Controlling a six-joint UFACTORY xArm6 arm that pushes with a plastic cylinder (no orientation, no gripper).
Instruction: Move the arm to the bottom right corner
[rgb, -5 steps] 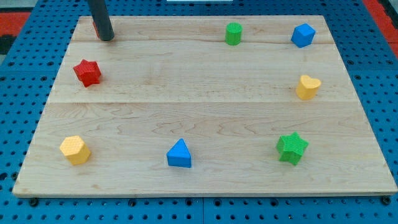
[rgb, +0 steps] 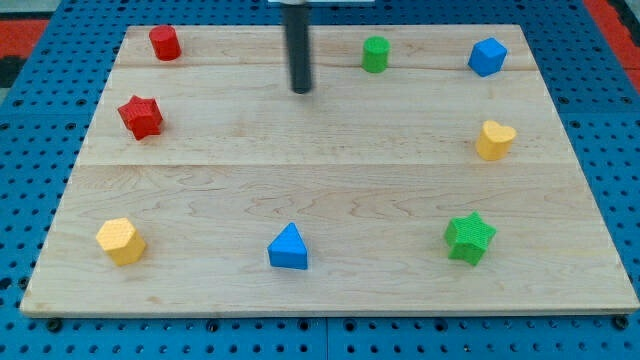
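Wooden board (rgb: 330, 180) fills most of the view, sitting on a blue pegboard surface (rgb: 620, 140). No fingers on me, just a straight dark rod, nothing spread or pinched. My tip (rgb: 301, 90) is on bare wood in the upper middle of the board, touching no block.

Blocks by apparent size:
- green star (rgb: 469, 238), lower right, the block nearest the bottom right corner
- blue triangular block (rgb: 288, 247), bottom centre
- yellow hexagonal block (rgb: 120, 240), lower left
- red star (rgb: 140, 116), left side, below the red cylinder
- yellow heart (rgb: 494, 139), right edge, mid height
- blue cube (rgb: 487, 56), top right
- red cylinder (rgb: 164, 43), top left, well apart from my tip on the view's left
- green cylinder (rgb: 375, 53), top centre, near my tip on its right and slightly higher in the view

Bottom right corner (rgb: 600, 290) of the board is bare wood, well apart from my tip, diagonally across toward the view's bottom right, past the green star.
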